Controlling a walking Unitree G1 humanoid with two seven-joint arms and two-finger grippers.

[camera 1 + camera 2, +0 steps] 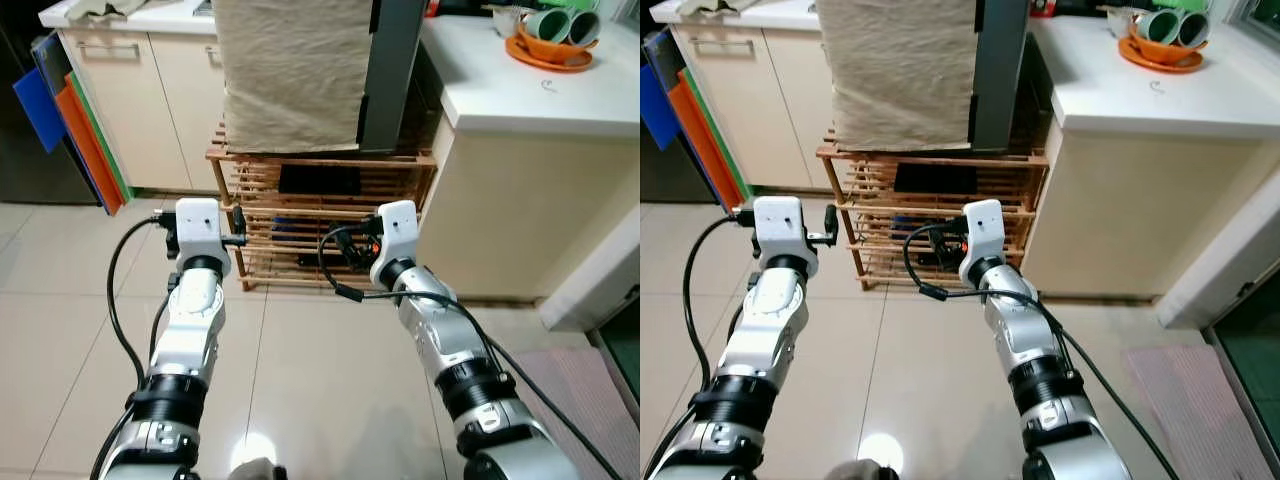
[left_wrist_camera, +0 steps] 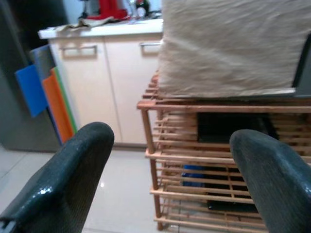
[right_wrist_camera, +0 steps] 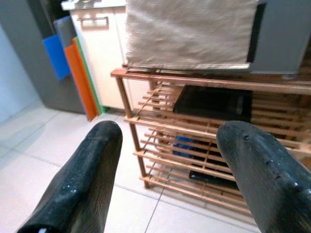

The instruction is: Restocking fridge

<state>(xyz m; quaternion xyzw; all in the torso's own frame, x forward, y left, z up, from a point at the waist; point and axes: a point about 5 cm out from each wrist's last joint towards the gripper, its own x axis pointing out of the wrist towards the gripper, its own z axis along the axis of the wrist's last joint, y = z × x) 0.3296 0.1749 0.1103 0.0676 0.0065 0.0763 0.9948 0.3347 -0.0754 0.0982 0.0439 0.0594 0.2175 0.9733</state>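
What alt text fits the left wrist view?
The left gripper is open and holds nothing, its two black fingers framing a wooden slatted rack on a tiled floor. A beige cloth-covered appliance sits on the rack; cream cabinets and coloured boards stand beside it.

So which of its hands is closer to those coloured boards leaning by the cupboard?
Left. The left hand is raised toward the boards' side, over the floor. The right hand is farther off, in front of the wooden rack.
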